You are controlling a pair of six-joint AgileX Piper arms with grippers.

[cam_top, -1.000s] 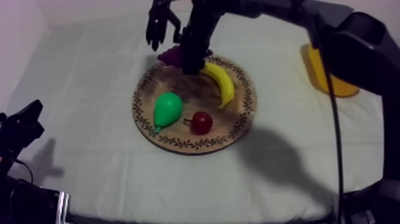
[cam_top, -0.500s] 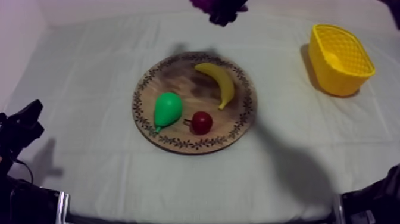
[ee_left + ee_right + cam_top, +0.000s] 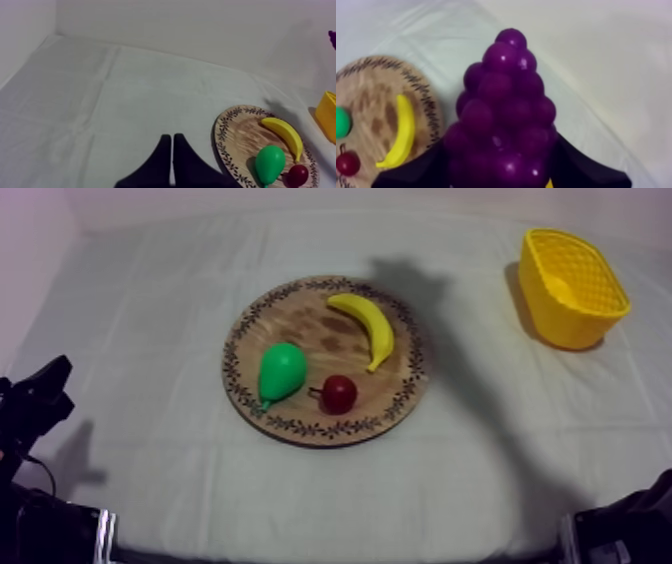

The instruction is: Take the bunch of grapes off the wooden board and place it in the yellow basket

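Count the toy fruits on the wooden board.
3: banana at the far side of the wooden board, pear at left, small red fruit beside the pear. The bunch of grapes is in the right gripper.

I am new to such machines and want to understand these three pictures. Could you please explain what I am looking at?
This is a robot with two arms at a table under a cloth. One picture looks down from above; the other two come from a camera on each arm's wrist. On the round wooden board lie a banana, a pear and a small red fruit. A yellow basket stands apart, at the robot's right. The left gripper is low over the cloth, its fingers shut on nothing. The right gripper holds a bunch of grapes in the air, off the board.
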